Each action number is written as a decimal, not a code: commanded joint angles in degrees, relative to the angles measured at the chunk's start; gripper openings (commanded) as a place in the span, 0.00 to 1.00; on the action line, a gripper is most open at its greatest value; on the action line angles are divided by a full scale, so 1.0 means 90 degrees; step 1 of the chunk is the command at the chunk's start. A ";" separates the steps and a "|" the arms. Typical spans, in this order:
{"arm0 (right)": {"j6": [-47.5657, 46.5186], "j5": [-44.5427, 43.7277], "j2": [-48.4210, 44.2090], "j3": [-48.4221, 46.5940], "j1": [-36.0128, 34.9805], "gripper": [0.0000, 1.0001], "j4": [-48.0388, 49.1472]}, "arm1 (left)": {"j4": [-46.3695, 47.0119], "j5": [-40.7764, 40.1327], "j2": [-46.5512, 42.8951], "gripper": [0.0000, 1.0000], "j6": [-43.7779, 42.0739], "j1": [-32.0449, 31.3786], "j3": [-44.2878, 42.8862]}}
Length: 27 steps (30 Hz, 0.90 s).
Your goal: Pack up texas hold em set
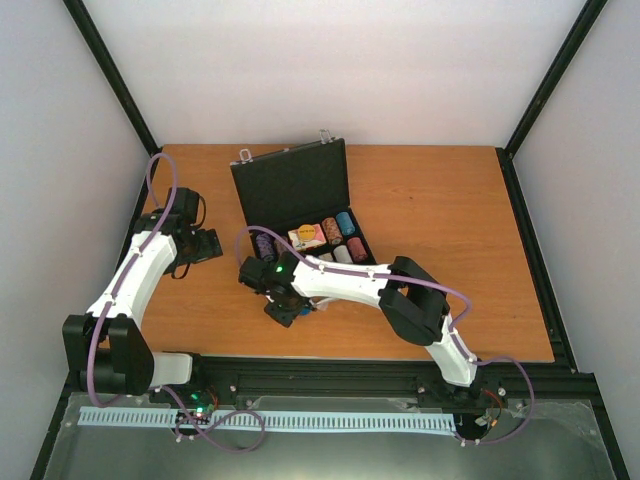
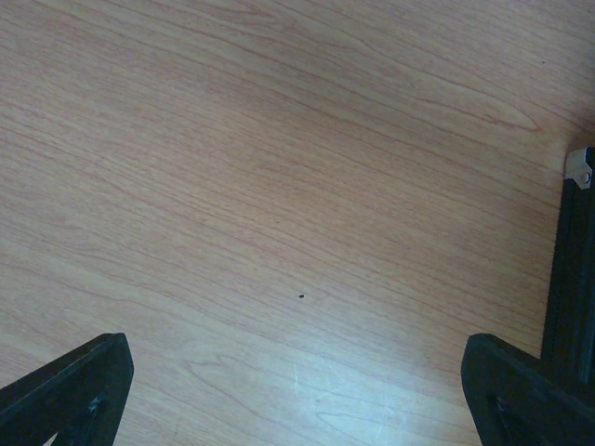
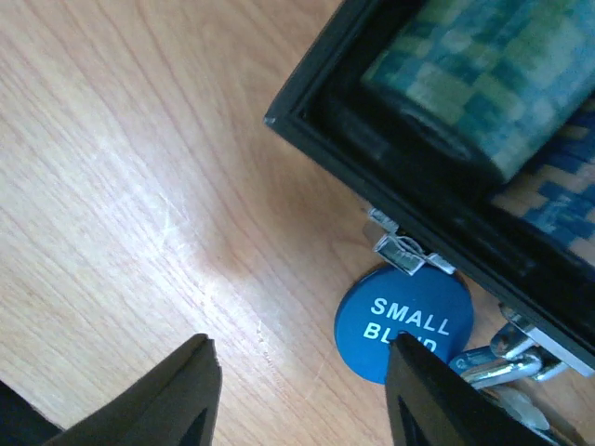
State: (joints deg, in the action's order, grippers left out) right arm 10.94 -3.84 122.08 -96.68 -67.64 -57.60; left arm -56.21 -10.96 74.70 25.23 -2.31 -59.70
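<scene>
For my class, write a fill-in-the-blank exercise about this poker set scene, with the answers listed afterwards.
The black case lies on the table with its lid ____. The blue disc beside its latch reads SMALL ____. The right gripper hovers at that disc, which lies ____ the case. The left gripper, jaws apart, holds ____.
Answers: open; BLIND; outside; nothing.
</scene>
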 commanded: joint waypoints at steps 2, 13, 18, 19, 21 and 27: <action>-0.0131 -0.0199 -0.0212 -0.0251 -0.0041 0.61 -0.0284 | 0.0043 -0.0049 -0.0127 1.00 -0.0030 0.0031 -0.0012; -0.0200 0.0024 -0.0244 0.0306 0.0079 0.95 0.0196 | 0.0016 -0.0070 -0.0140 1.00 -0.0049 0.0031 -0.0026; -0.0375 0.0200 -0.0263 0.0546 0.0264 0.95 0.0482 | -0.0007 -0.0095 -0.0139 1.00 -0.0058 0.0028 -0.0045; -0.0408 0.0289 -0.0259 0.0608 0.0310 0.95 0.0547 | -0.0009 -0.0100 -0.0130 1.00 -0.0055 0.0031 -0.0059; -0.0478 0.0530 -0.0256 0.0730 0.0392 0.94 0.0670 | -0.0015 -0.0097 -0.0103 1.00 -0.0060 0.0024 -0.0088; -0.0483 0.1365 -0.0227 0.0904 0.0416 0.91 0.0864 | -0.0020 -0.0100 -0.0019 1.00 -0.0096 0.0029 -0.0197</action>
State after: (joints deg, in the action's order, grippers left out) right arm 6.98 2.50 120.99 -90.28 -64.55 -51.35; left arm -56.25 -11.16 74.72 25.23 -2.31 -59.70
